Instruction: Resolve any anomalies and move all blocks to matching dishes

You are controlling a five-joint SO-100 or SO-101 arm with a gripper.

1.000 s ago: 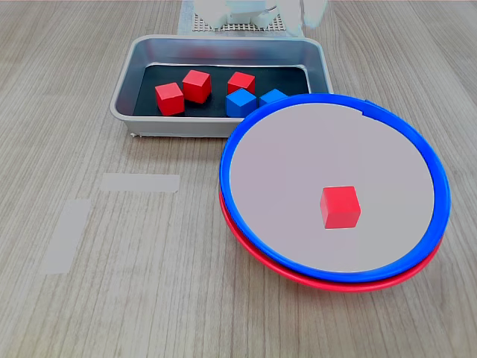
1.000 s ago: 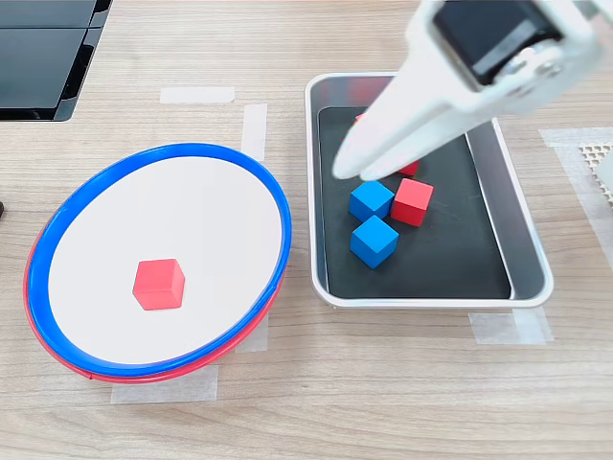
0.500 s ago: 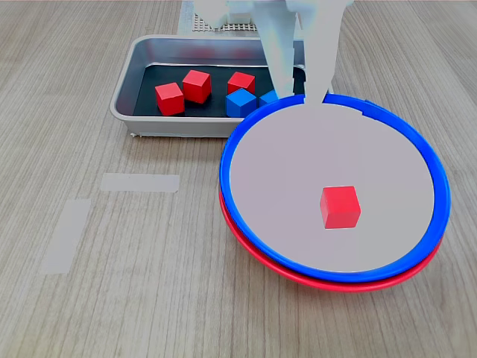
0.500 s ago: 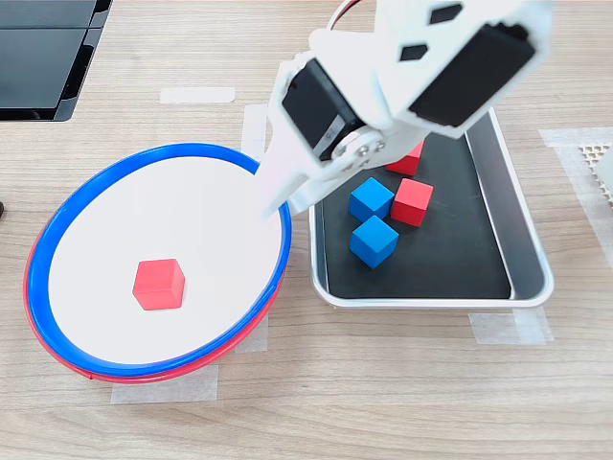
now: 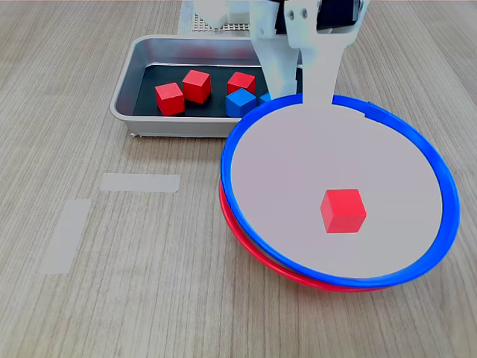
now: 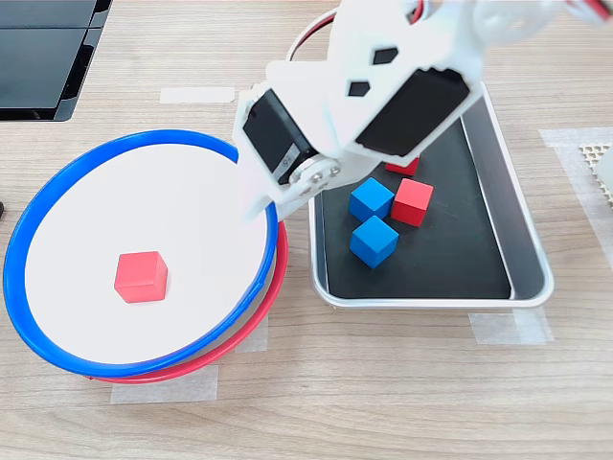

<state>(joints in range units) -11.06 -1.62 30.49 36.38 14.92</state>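
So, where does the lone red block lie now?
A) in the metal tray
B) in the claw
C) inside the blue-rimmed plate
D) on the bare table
C: the red block rests on the pale inside of the blue-rimmed plate, which sits on the red-rimmed plate.

Pale wood-grain counter (image 5: 112, 283). Directly on it: red dish (image 6: 271, 299), sitting under the offset blue dish (image 6: 57, 182); grey tray (image 5: 141, 52) just beside the dishes; pale tape strips (image 5: 140, 182) on the first exterior view's left; white mesh mat (image 6: 596, 158) at the second exterior view's right edge; black panel (image 6: 43, 53) at its top-left corner.
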